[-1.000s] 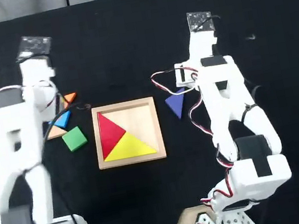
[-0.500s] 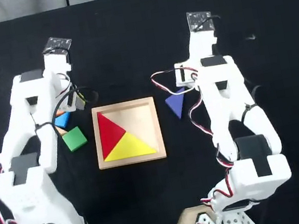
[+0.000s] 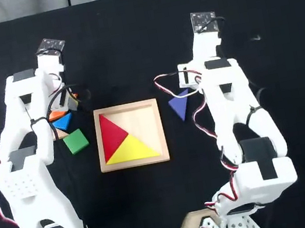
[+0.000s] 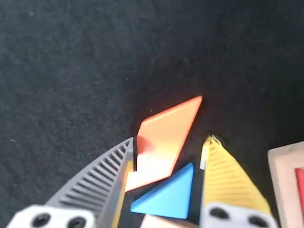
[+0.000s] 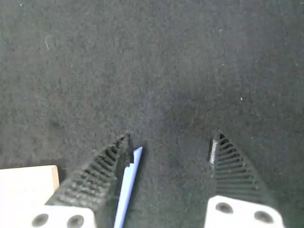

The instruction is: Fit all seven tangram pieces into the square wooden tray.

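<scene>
The square wooden tray [image 3: 158,129] holds a red triangle [image 3: 111,133] and a yellow triangle [image 3: 133,150]. To its left lie a green square [image 3: 76,141], a blue triangle [image 3: 63,121], an orange parallelogram [image 3: 58,114] and a tan piece [image 3: 55,134]. My left gripper [image 4: 169,141] is open low over the orange parallelogram [image 4: 168,135], with the blue triangle [image 4: 164,197] between its fingers nearer the wrist. A purple triangle [image 3: 179,106] lies right of the tray. My right gripper [image 5: 171,137] is open above bare cloth, the purple triangle's edge [image 5: 127,185] beside one finger.
Black cloth covers the table. The tray's corner [image 4: 285,161] shows beside the left gripper's yellow finger [image 4: 228,180], and another tray corner [image 5: 23,183] sits beside the right gripper. Both white arms stand tall on either side of the tray, cables looping off them.
The left arm has come down over the loose pieces beside the tray. The right arm and all pieces have stayed put.
</scene>
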Robot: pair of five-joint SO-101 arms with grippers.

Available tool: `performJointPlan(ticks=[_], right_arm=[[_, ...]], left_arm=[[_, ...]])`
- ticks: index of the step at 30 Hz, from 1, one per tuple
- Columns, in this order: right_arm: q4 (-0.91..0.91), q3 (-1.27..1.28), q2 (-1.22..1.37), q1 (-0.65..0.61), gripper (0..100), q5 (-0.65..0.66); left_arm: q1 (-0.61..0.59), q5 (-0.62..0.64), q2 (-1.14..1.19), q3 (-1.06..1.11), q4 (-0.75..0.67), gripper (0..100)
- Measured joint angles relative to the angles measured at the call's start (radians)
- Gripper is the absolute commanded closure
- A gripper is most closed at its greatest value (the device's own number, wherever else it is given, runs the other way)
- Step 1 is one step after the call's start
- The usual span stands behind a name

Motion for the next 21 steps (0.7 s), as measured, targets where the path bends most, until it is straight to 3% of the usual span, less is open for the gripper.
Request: performJointPlan(ticks=[18,21], right_arm=[[0.0,0.0,0.0,0.0,74.4,0.0],[0.0,0.0,0.0,0.0,74.4,0.0]], left_arm=[[0.002,-0.157,0.071,-0.077,0.137,82],[0.002,-0.158,0.11,-0.141,0.181,88]])
